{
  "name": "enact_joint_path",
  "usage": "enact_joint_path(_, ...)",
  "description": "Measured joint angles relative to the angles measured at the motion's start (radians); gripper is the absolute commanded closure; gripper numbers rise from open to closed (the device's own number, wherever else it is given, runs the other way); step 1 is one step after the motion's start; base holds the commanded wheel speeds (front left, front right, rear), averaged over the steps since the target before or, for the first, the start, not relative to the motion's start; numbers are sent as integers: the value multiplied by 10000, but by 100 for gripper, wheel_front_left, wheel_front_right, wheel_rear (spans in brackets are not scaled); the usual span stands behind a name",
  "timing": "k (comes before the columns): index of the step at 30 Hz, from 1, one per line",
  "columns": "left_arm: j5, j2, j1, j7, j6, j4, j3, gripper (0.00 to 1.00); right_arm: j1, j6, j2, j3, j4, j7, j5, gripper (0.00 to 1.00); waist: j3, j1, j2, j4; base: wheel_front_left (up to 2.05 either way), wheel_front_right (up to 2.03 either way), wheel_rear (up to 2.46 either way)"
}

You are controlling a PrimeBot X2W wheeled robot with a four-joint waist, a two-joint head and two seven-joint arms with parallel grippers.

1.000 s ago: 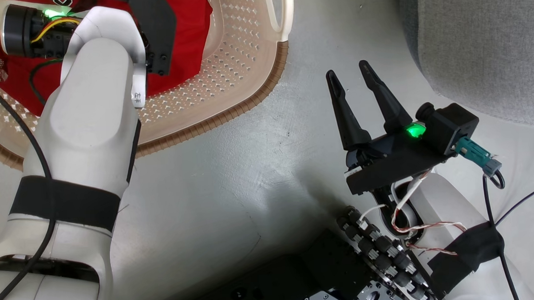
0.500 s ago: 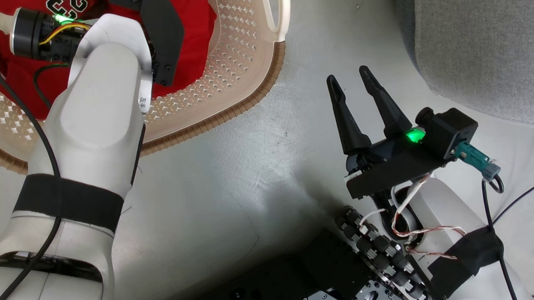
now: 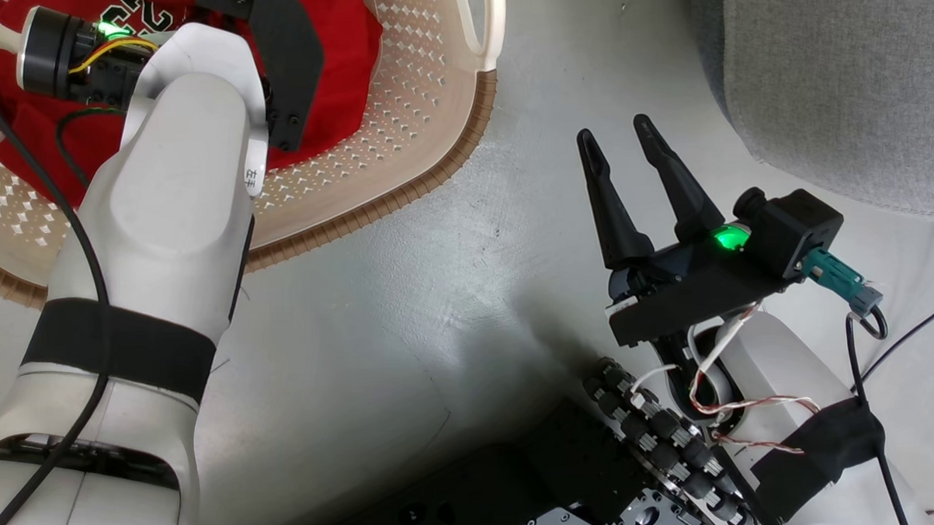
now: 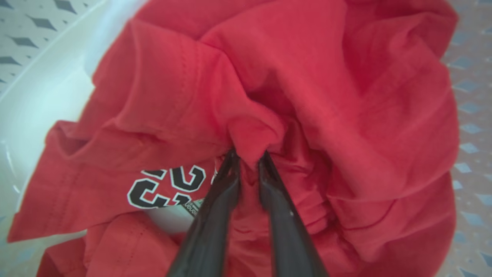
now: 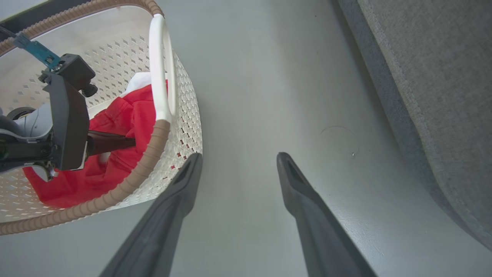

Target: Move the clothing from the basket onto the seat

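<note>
- Red jersey (image 4: 346, 115) is bunched up in the basket (image 3: 402, 195), which sits on the grey floor (image 3: 437, 310) at about 10 o'clock in the head view. A black-and-white number print peeks out of the folds.
- Left gripper (image 4: 249, 156) is down inside the basket, squeezed nearly together on a pinched-up fold of the red cloth.
- Bit of white fabric (image 5: 140, 79) shows behind the jersey.
- Right gripper (image 3: 614, 131) hovers over the floor around 3 o'clock, spread wide, nothing in it.
- Grey sofa seat (image 3: 841, 86) is up at 2 o'clock, well apart from the basket.
</note>
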Motion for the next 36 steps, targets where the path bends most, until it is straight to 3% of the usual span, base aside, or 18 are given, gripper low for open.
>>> enact_joint_path(2, 0, -2, -2, -40, 6, 46, 2, 100, 0, 0, 2, -23, -31, 0, 0, 0, 12, 0, 0, -12, 0, 0, 0)
enact_joint_path(21, -775, 136, 37, -1503, 102, -17, 1043, 100, -645, 115, 40, -445, 314, -2, -199, 0, -441, 0, 0, -28, 0, 0, 0)
enact_joint_path(36, -2002, -134, 1341, -3262, 82, -247, 1522, 100, -555, 291, -102, -1858, 1302, 0, -1024, 0, -2061, 0, 0, 814, 0, 0, 0)
